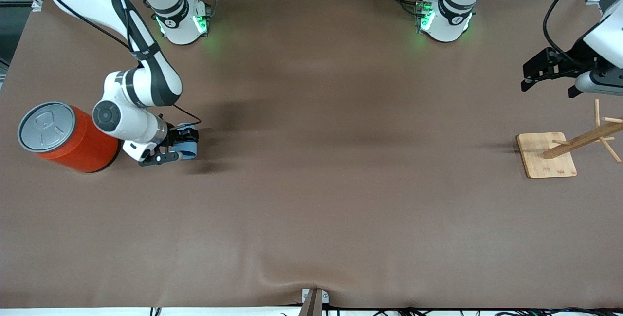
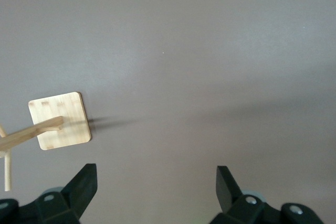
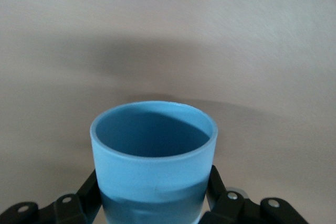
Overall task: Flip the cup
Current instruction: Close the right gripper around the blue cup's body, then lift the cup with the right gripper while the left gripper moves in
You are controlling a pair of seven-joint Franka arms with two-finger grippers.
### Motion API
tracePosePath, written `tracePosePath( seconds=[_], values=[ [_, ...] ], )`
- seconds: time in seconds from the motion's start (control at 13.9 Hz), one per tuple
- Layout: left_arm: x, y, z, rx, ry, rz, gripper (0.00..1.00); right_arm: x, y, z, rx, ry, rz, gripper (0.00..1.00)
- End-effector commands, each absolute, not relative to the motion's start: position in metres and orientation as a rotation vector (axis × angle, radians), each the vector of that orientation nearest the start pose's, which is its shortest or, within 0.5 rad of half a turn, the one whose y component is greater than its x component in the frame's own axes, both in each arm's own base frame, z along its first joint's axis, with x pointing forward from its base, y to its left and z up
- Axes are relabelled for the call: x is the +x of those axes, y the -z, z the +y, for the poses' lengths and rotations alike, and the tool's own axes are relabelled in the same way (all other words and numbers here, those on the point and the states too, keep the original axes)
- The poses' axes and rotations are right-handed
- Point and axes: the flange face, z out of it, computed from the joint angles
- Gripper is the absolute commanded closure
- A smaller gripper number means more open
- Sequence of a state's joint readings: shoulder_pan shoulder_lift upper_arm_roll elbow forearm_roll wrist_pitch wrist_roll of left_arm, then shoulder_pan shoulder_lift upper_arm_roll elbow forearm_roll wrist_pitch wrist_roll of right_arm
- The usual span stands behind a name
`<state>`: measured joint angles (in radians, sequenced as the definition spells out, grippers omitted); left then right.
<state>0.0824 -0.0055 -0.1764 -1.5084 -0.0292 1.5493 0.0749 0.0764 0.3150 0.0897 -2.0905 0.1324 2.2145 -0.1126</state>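
The light-blue cup (image 1: 189,148) is held between the fingers of my right gripper (image 1: 181,146), low over the table beside the orange can. In the right wrist view the cup (image 3: 153,163) fills the space between the black fingers (image 3: 90,190), and its deep-blue mouth points up toward the wrist. My right gripper (image 3: 155,192) is shut on its lower wall. I cannot tell whether the cup touches the table. My left gripper (image 1: 546,88) is open and empty, waiting over the table at the left arm's end; its fingers stand wide apart in the left wrist view (image 2: 156,178).
A large orange can (image 1: 68,138) with a grey pull-tab lid stands right beside the right arm's wrist. A wooden peg rack on a square base (image 1: 546,155) stands below the left gripper; it also shows in the left wrist view (image 2: 60,120). Brown table cover (image 1: 340,184).
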Motion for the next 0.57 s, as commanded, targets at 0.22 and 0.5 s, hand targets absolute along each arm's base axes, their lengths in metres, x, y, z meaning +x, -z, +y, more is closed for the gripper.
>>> tracePosePath(
  seconds=[0.22, 0.5],
  values=[
    [0.544, -0.663, -0.053, -3.165, 0.09, 0.306, 0.0, 0.588, -0.369, 0.256, -2.901, -0.177, -0.68, 1.0],
    [0.544, -0.66, -0.055, -3.168, 0.079, 0.321, 0.0, 0.581, -0.368, 0.364, -2.828, -0.034, -1.153, 1.0]
  ],
)
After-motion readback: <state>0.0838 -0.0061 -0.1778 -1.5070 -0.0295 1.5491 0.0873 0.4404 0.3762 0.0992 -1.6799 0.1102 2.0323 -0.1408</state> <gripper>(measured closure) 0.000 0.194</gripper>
